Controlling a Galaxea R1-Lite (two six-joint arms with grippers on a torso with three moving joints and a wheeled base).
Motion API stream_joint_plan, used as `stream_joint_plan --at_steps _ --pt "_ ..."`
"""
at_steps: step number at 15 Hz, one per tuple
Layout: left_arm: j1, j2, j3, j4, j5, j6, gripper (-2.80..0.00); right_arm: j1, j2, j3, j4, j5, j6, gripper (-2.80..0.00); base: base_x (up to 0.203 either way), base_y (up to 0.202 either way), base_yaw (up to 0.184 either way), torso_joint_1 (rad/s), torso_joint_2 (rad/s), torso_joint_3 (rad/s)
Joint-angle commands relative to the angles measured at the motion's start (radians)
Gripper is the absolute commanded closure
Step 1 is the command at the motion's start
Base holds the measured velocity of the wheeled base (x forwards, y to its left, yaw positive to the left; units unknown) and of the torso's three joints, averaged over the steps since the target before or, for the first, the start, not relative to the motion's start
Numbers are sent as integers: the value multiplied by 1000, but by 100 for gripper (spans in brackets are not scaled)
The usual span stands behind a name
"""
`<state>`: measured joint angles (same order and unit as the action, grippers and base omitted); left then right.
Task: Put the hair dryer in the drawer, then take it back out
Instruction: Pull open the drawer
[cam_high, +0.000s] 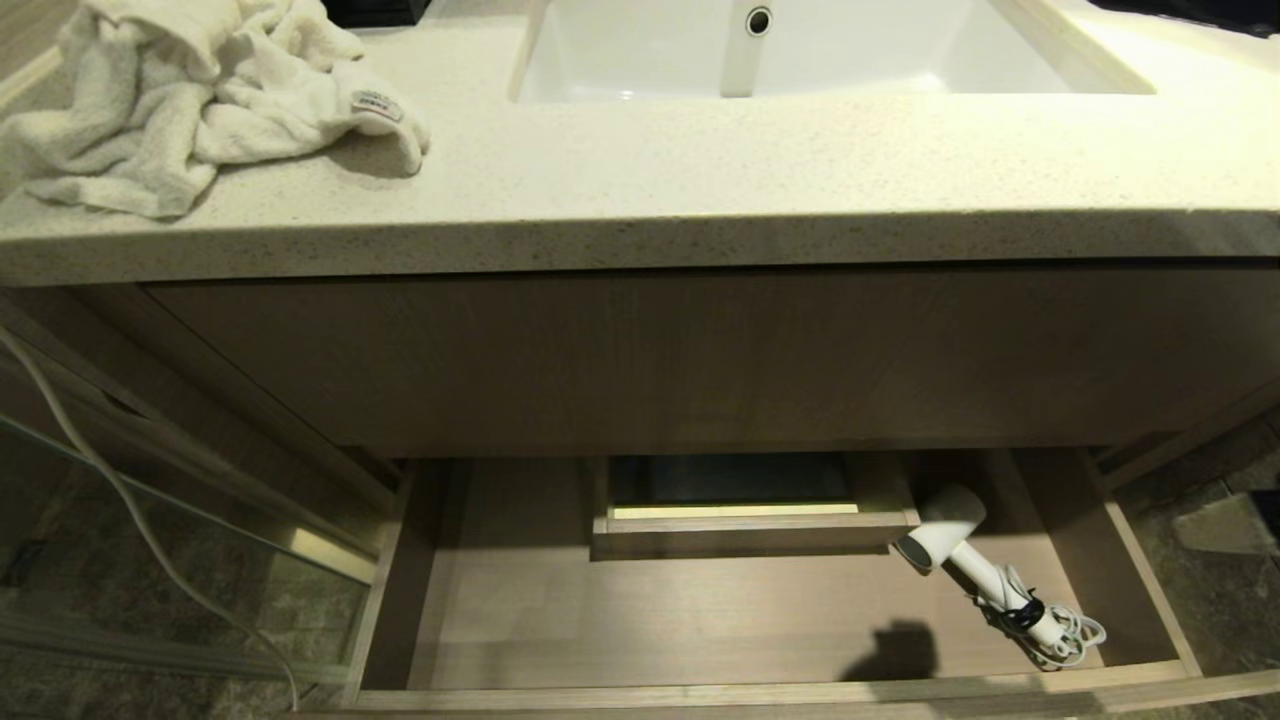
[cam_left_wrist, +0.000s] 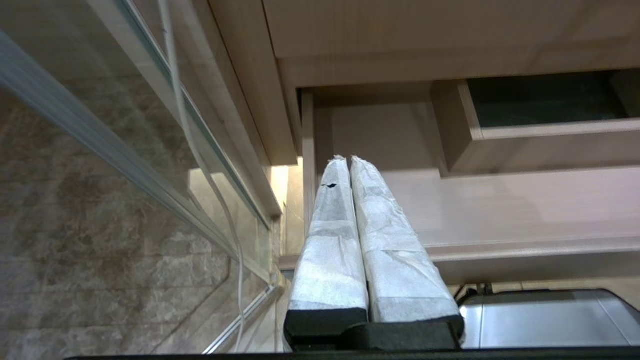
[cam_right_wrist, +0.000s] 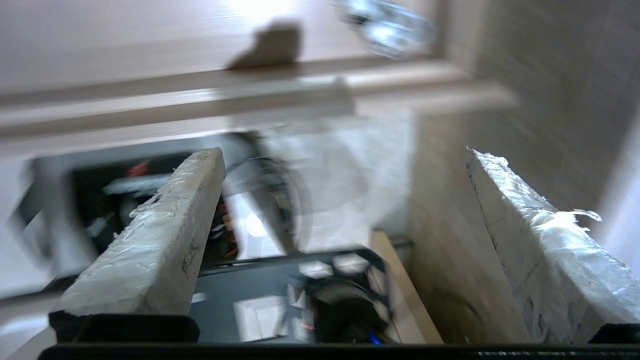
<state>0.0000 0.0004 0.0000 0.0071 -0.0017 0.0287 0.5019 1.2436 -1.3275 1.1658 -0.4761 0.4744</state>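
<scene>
The drawer (cam_high: 760, 692) stands pulled out below the vanity, with a boxed cutout (cam_high: 750, 520) at its back. The white hair dryer (cam_high: 950, 535) lies on the drawer floor at the right. Its dark round end faces the cutout, and its handle and bundled cord (cam_high: 1060, 635) point toward the front corner. Only a fingertip of my right gripper shows at the right edge of the head view. My left gripper (cam_left_wrist: 345, 159) is shut and empty, parked low by the drawer's left front corner (cam_left_wrist: 300, 260). My right gripper (cam_right_wrist: 342, 152) is open and empty, just outside the drawer's front rim (cam_right_wrist: 200, 95); a blurred pale bundle (cam_right_wrist: 385, 27) lies beyond it.
A crumpled white towel (cam_high: 200, 100) lies on the speckled countertop (cam_high: 700, 180) left of the sink (cam_high: 800, 50). A tall wood-grain panel (cam_high: 700, 360) overhangs the drawer's back. A glass panel (cam_high: 150, 520) and a hanging white cable (cam_high: 130, 510) stand to the left.
</scene>
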Motion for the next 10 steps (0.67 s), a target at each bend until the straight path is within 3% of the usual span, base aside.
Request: stream_joint_plan --at_steps 1,3,4,7,10 --pt "0 1 2 -1 0 0 0 -39 -193 28 169 -60 81 -280 0 0 0 0 0 0" --pt "0 1 2 -1 0 0 0 -45 -243 53 333 -79 252 -280 0 0 0 0 0 0" --pt "0 1 2 -1 0 0 0 -44 -263 90 350 -83 275 -280 0 0 0 0 0 0" --pt "0 0 2 -1 0 0 0 -42 -287 269 303 -144 291 -280 0 0 0 0 0 0" --pt "0 1 2 -1 0 0 0 -45 -314 526 127 -177 256 -280 0 0 0 0 0 0"
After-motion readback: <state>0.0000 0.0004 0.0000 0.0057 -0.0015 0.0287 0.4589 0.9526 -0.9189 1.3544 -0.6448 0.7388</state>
